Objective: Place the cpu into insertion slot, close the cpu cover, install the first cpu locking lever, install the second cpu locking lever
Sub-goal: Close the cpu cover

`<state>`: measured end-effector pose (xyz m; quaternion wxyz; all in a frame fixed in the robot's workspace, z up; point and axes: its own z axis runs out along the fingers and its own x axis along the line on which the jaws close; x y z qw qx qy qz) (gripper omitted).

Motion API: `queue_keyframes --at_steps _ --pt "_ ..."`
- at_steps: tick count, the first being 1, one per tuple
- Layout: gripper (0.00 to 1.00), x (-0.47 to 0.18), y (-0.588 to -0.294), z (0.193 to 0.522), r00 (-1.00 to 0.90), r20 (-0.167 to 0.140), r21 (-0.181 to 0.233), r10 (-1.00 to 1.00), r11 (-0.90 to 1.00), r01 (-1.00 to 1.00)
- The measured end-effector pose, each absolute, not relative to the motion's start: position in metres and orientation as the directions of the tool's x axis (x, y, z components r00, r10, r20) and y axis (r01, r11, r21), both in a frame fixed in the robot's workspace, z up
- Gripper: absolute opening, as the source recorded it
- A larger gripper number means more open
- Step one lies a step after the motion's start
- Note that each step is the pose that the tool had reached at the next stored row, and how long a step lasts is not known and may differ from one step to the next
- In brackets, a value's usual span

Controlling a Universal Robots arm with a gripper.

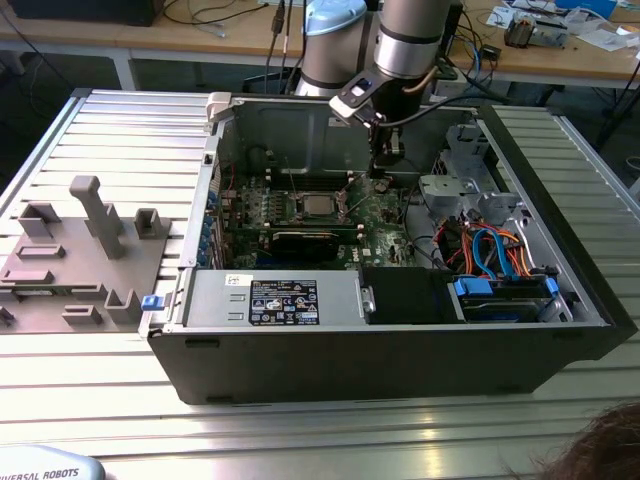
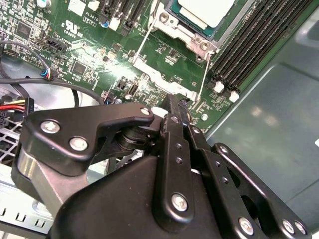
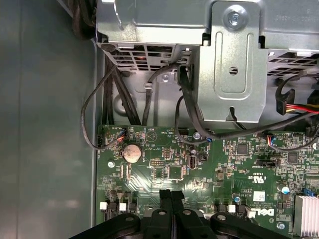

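Gripper [image 3: 172,195] fingers pinched together, nothing visible between them, tips low over the green circuit board [image 3: 149,169] near one edge. Farther on, cpu [image 2: 199,10] sits inside insertion slot [image 2: 162,19], around the board's middle.

A black-and-white printed label [image 1: 283,301] is carried on the power supply [image 1: 210,300]; white lettering is printed across the green circuit board [image 3: 219,169] in the first wrist view
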<state>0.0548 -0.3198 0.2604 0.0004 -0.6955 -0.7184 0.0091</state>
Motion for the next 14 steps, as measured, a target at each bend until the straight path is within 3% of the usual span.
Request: queue_keyframes --at_steps 14 --pt "0.11 0.0467 -0.3198 0.2602 -0.033 -0.012 -0.014 0.999 0.032 0.999"
